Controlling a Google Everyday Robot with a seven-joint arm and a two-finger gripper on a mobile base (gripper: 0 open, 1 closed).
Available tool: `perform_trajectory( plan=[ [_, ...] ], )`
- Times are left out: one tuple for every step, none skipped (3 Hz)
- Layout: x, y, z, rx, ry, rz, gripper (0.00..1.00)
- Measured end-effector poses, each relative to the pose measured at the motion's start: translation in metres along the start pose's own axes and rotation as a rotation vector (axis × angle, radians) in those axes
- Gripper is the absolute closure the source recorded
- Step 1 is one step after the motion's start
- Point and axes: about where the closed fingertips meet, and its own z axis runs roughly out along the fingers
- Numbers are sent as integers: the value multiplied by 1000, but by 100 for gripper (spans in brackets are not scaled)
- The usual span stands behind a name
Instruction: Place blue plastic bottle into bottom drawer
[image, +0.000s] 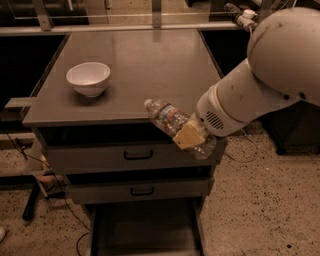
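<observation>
The pincer (189, 136) was clamped on the bottle (167, 117), one pale yellow finger (186, 137) pressed across its lower half, so the jaws stood only as wide as the bottle's body. Behind it, the fat white arm (260, 85) reached in from the upper right, sloping down and to the left, its wrist hanging just past the front right corner of the surface (150, 55).

And the bottle was in the air, touching nothing but the pincer! It lay tilted, long axis on a diagonal: white cap up and to the left, toward the bowl (89, 78), base down and to the right. Its cap end overlapped the surface's front edge; the rest hung in front of the top drawer (100, 159).

Below, the middle drawer (100, 192) sat closed under the top one, each with a black handle. At the very bottom, the bottom drawer (145, 227) was pulled out, dark inside, well below the bottle. The white bowl stood upright on the surface's left side, well apart from the pincer.
</observation>
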Motion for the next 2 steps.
perform_trajectory(
  plan=[
    [37, 35, 7, -20, 29, 94, 100],
    [76, 56, 36, -72, 77, 163, 100]
  ],
)
